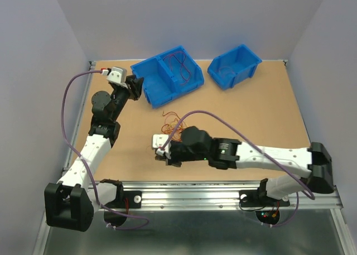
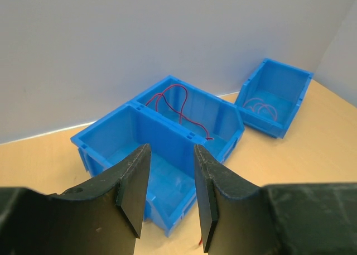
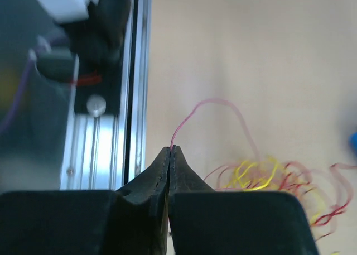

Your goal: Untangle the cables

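A loose tangle of red, yellow and orange cables lies mid-table, and it also shows low on the right as the tangle in the right wrist view. My right gripper sits just in front of it, turned left. There the right gripper is shut on a thin red cable that arcs up from its tips and back into the tangle. My left gripper hovers at the left end of the blue bins. In its own view the left gripper is open and holds nothing.
A blue two-compartment bin stands at the back with a red cable in its far compartment. A smaller blue bin to its right holds a pale red coil. The aluminium rail runs along the near edge.
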`<state>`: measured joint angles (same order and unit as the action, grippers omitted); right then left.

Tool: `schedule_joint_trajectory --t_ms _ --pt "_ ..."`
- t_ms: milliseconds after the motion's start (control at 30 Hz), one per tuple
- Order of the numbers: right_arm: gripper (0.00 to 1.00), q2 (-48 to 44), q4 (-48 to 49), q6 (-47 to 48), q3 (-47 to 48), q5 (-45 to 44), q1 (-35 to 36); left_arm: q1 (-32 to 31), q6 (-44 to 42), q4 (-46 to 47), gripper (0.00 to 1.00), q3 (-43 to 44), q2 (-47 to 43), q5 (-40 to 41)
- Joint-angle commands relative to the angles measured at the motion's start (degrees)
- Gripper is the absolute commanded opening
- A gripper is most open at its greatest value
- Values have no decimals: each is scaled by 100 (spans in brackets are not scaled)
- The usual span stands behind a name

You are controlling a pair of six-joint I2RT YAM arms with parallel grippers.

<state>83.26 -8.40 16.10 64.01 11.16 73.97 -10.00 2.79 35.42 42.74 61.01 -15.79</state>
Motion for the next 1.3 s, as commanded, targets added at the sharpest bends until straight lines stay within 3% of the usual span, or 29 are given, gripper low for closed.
schedule_joint_trajectory --t_ms 0,300,633,800,967,1033,1267 --pt "1 -872 1384 -457 136 -585 29 16 -120 448 47 59 16 -512" --pt "1 -812 1420 -564 2226 -2274 29 16 -173 492 47 164 341 -1760" --pt "1 -127 1990 218 4390 -4366 12 24 -164 492 47 182 403 -1779" --pt "1 120 2711 982 4753 -4938 -163 16 -147 475 48 173 376 -1393" --pt "1 269 3141 965 4893 -4860 -875 16 -129 448 47 191 429 -1418" --pt "0 295 3564 957 4674 -4790 -1366 16 -138 448 48 200 438 -1374" --pt "1 1103 3697 255 5015 -4588 -2940 16 -156 422 48 200 429 -1268"
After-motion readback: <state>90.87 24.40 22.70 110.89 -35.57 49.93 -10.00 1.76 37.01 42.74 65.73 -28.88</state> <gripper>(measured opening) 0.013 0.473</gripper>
